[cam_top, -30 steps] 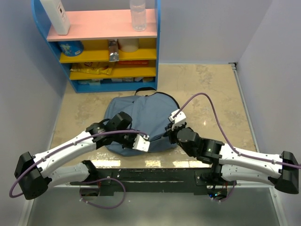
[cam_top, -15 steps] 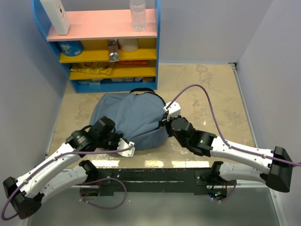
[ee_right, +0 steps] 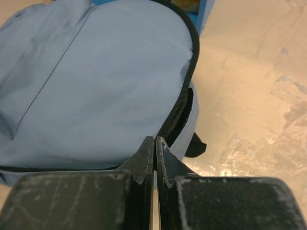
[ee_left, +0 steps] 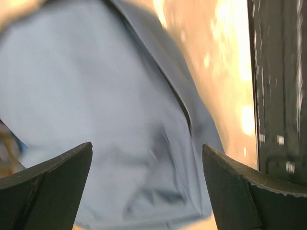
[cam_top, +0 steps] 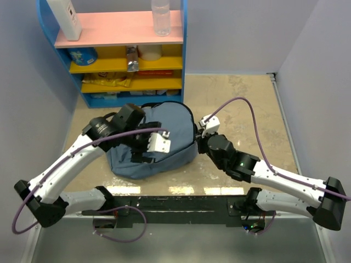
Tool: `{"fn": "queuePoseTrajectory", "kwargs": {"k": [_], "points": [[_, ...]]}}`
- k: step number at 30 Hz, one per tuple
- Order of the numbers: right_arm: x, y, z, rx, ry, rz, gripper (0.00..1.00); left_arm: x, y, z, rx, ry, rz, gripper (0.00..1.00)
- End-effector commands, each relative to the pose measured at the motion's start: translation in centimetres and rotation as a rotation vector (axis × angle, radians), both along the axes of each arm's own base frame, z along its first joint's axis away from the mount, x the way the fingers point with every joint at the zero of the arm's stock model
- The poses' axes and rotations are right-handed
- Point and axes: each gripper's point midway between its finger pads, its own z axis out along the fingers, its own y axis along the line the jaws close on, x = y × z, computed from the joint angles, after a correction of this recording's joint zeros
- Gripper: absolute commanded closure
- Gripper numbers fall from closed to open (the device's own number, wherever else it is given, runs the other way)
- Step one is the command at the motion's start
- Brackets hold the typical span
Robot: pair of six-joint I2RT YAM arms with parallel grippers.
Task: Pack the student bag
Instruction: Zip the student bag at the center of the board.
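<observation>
The student bag lies left of centre on the bench, its far end close to the blue shelf unit. Open bench runs to the right wall. My left hand hangs over the bag, spread with nothing between its fingers. The left wrist view is blurred. My right hand is pressed together at the bag's right edge. Only its wrist view shows the black zipper gaping there. I count one bag, two arms, and two bottles on the shelf top.
</observation>
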Motion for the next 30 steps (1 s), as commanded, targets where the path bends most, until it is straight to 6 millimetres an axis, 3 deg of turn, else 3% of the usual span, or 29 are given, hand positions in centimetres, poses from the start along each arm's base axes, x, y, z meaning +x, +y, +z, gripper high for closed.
{"fn": "queuePoseTrajectory", "kwargs": {"k": [1, 4, 10, 15, 23, 27, 30], "points": [[-2.1, 1.1, 2.2, 0.201, 0.014, 0.065, 1.0, -0.9, -7.8, 3.2, -0.168, 0.084, -0.041, 0.0], [-2.9, 1.3, 1.9, 0.233, 0.034, 0.097, 1.0, -0.7, -11.9, 2.5, -0.238, 0.076, -0.026, 0.0], [-3.0, 1.5, 2.3, 0.257, 0.034, 0.106, 1.0, -1.7, -15.7, -2.4, -0.231, 0.125, 0.043, 0.0], [-3.3, 1.9, 1.6, 0.256, 0.044, 0.13, 1.0, -0.6, -16.1, -4.8, -0.194, 0.082, 0.13, 0.0], [-3.2, 1.6, 0.8, 0.275, 0.054, 0.107, 1.0, 3.0, -15.2, -5.8, -0.195, -0.051, 0.317, 0.0], [-3.1, 1.2, 0.5, 0.298, 0.059, 0.079, 1.0, 2.0, -14.9, -6.8, -0.19, -0.017, 0.296, 0.01], [-2.8, 0.7, 0.5, 0.332, 0.062, 0.047, 1.0, 1.0, -14.7, -8.2, -0.181, 0.015, 0.252, 0.17]]}}
